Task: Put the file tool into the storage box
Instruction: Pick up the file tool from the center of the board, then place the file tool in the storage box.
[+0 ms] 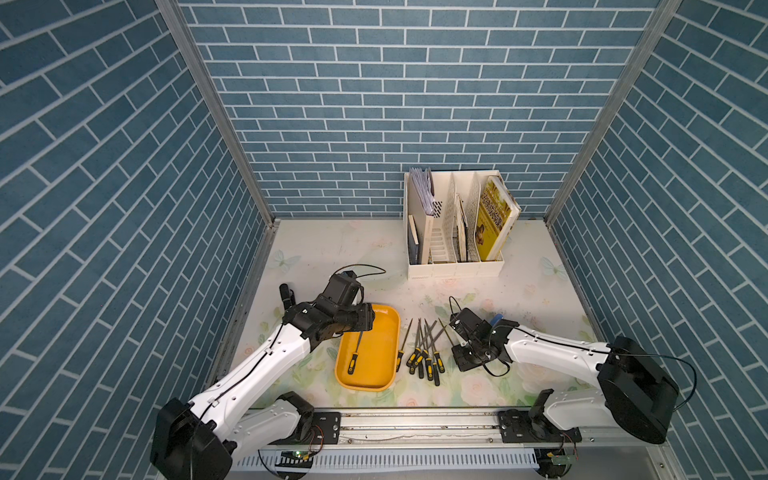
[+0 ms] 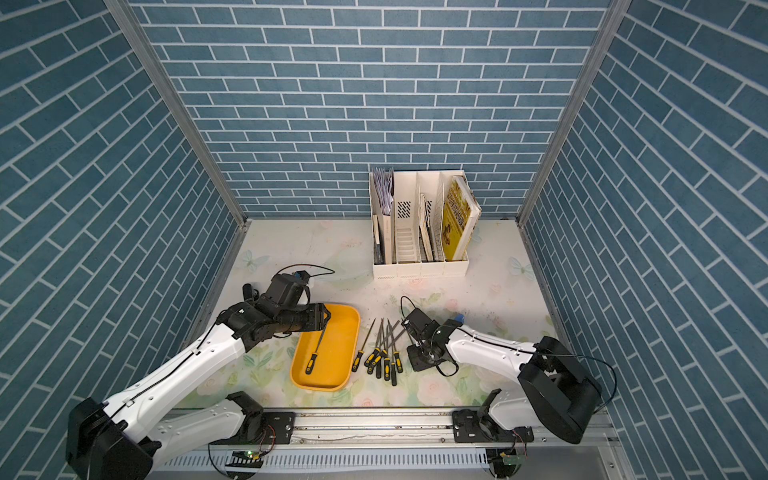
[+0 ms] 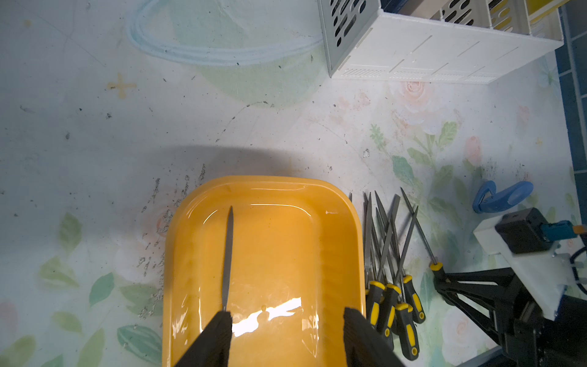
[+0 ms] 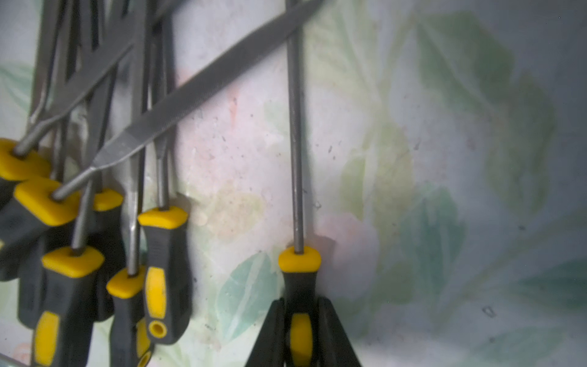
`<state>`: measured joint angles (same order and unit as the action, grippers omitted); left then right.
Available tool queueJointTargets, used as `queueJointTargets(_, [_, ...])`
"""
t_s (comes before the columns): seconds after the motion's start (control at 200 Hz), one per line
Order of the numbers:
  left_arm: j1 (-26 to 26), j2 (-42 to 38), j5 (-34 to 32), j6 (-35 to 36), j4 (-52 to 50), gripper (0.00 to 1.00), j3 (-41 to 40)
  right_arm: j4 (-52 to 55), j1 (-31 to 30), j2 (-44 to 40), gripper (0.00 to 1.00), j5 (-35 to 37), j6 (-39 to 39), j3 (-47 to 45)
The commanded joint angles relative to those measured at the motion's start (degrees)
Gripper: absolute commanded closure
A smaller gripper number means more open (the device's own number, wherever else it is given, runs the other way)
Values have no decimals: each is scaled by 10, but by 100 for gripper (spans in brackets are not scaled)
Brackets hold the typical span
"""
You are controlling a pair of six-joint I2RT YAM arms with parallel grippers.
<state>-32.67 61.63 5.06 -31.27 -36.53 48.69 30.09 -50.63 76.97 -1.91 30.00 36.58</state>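
right fingers clenching a file handle, another file lying in the box

the right fingers (image 4: 273, 324) are squeezing the black-and-yellow handle of a thin-shafted file (image 4: 297, 260), one finger pressing on each side of the grip and the shaft pointing straight away from them. this file is sitting at the right end of the row of loose files (image 1: 424, 353), toward the front edge of the worktop (image 1: 332, 249). whether it is resting on the surface or lifting off it is not showing. the storage box (image 1: 380, 357) is lying left of the middle, near the front edge, with the row just beside its right rim. a flat file (image 3: 228, 254) is lying inside the box along its left wall, handle toward the front edge. the left fingers (image 3: 219, 330) are hanging spread apart above the box, gripping nothing. in the left wrist view one finger is covering the handle end of the flat file's blade and the other is standing well apart from it. a white organiser (image 1: 455, 266) is standing near the back edge.
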Motion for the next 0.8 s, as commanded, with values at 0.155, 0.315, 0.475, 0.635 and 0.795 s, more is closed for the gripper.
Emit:
queueJointTargets(0.155, [-3, 3, 26, -8, 15, 39, 14, 116, 2, -41, 94, 90, 19, 74])
queueJointTargets(0.315, [-3, 3, 57, -25, 36, 39, 20, 164, 12, -48, 97, 126, 12, 122])
queueJointTargets(0.475, [-21, -12, 104, -82, 107, 38, 6, 134, -1, -53, 100, 80, -26, 157])
queueJointTargets(0.635, [-79, -38, 96, -169, 200, 37, -25, 63, -26, -78, 100, -1, -9, 142])
queueJointTargets(0.795, [-111, -40, 65, -218, 246, 34, -47, 27, -66, -85, 100, -13, 26, 126])
